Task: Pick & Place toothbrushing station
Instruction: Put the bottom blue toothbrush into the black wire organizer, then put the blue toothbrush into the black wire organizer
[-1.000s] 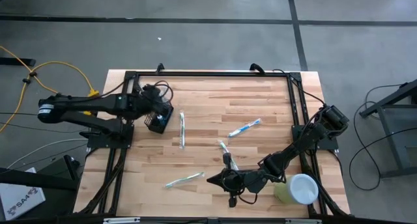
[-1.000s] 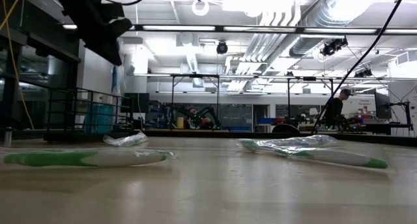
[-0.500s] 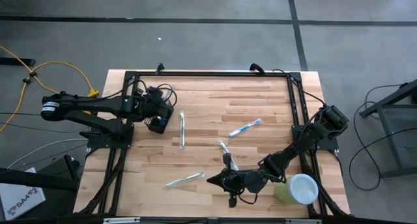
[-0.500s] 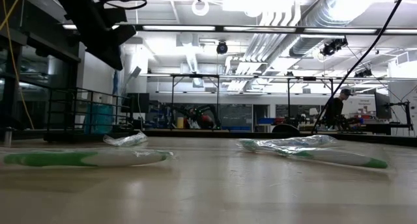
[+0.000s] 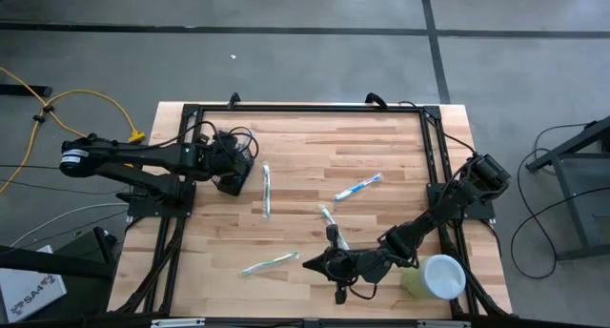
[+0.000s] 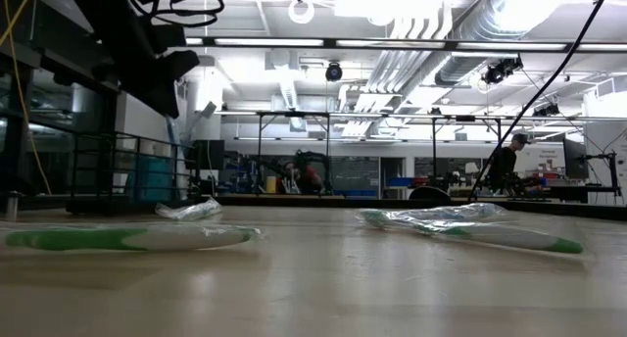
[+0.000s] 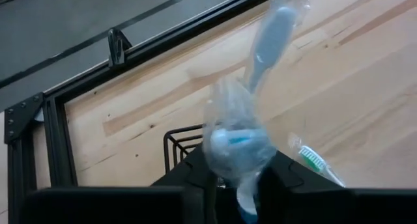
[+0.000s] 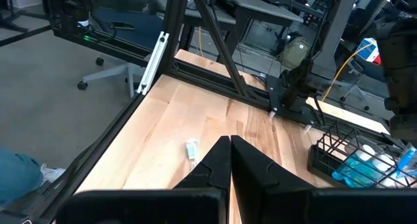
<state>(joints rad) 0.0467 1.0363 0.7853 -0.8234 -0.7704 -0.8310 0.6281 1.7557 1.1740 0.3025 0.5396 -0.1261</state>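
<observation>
1. The left tool (image 5: pixel 232 157) is at the far left part of the worktop (image 5: pixel 315 147), right over the black wire-mesh holder cup (image 5: pixel 233 175), which sits just beneath and against its tip in the high view.
2. In the left wrist view the left tool (image 7: pixel 238 185) is starting to open around a plastic-wrapped blue toothbrush (image 7: pixel 251 113), which stands up between its two dark fingers (image 7: pixel 195 175); the wire rim of the cup (image 7: pixel 179 142) shows just beyond and to one side of the fingers, touching or nearly touching them.
3. A wrapped green-bristled toothbrush (image 7: pixel 316 162) lies on the wood close beside that tool.
4. From the right wrist view the cup (image 8: pixel 355 155) is seen across the worktop with blue wrapped items inside it and the left arm above it.
5. The right tool (image 5: pixel 319 263) is at the near edge of the worktop, well apart from the cup; in its own view its fingers (image 8: pixel 218 159) are pressed together with nothing between them.
6. A pale green cup with a white inside (image 5: pixel 438 276) stands behind the right tool, near that arm's elbow.
7. Between the two tools lie loose wrapped toothbrushes: a white one (image 5: pixel 266 190) just beside the wire cup, a blue one (image 5: pixel 358 187) farther out, and a green one (image 5: pixel 270 263) close to the right tool's tip.
8. In the low view two wrapped green toothbrushes (image 6: pixel 127 237) (image 6: pixel 470 227) lie on the wood, and a person (image 6: pixel 505 161) shows far back in the room.
</observation>
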